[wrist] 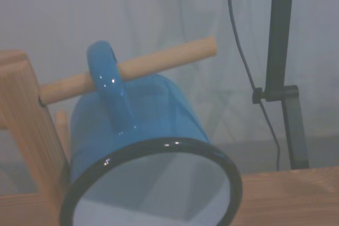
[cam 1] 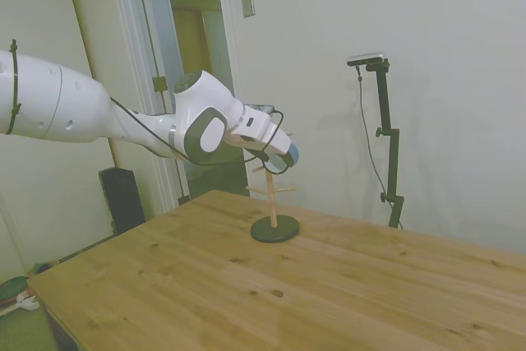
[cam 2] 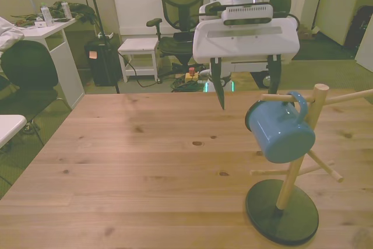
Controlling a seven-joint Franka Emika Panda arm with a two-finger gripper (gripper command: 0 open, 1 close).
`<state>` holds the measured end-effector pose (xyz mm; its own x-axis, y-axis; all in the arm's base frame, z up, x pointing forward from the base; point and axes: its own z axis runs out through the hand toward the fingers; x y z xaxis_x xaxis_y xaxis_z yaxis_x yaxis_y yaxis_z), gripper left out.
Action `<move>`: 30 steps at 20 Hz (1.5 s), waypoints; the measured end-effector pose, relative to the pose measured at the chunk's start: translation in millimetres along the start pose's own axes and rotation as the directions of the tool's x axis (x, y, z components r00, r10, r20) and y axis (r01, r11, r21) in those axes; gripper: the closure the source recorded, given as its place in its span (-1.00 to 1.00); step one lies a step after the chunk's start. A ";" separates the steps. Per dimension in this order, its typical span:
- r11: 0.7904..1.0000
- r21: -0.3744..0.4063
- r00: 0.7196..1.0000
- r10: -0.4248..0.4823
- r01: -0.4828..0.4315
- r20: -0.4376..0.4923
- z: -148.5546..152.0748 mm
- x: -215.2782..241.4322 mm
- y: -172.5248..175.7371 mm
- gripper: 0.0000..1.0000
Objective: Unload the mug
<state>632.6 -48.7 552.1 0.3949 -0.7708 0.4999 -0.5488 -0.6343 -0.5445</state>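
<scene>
The mug point(cam 2: 281, 131) hangs by its handle point(cam 2: 298, 104) on an upper peg point(cam 2: 280, 97) of a small wooden rack point(cam 2: 300, 150), which stands on a dark round base point(cam 2: 282, 211) on the worktop point(cam 2: 116, 161). The mug tilts, its mouth turned down and away from the front camera, toward the arm; in the wrist view the dark rim point(wrist: 153, 178) and white inside face the lens, with the peg running through the blue loop. The rack's post reaches up to a square top, and more pegs stick out lower down and off to the front view's right. The pincer point(cam 2: 245, 88) hangs just behind the mug in the front view, off the worktop, its two dark fingers point(cam 2: 218, 88) spread apart and holding nothing; one finger shows at the front view's left of the mug, the other just above the peg. In the side view the arm point(cam 1: 99, 113) reaches in with its wrist next to the rack's top, the mug mostly hidden behind it. Beyond the worktop are an office chair point(cam 2: 182, 4), a white stool point(cam 2: 140, 48) and a white desk point(cam 2: 41, 33).
</scene>
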 end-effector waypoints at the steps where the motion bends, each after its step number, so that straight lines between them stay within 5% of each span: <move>1: 1.000 0.000 1.000 -0.001 0.001 -0.006 1.8 1.5 -2.4 -1.00; 10: 1.000 0.015 1.000 -0.005 0.005 -0.010 11.4 1.9 -14.4 -1.00; 22: 0.983 0.180 0.997 -0.033 0.044 -0.064 44.0 5.1 -40.5 -1.00; 23: 0.982 0.185 0.997 -0.036 0.047 -0.063 43.4 5.5 -41.0 1.00; 30: 0.976 0.210 0.998 -0.047 0.057 -0.048 41.6 6.3 -41.3 1.00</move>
<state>688.3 -29.8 549.7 0.3843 -0.7361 0.5572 -0.3587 -0.6752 -0.6446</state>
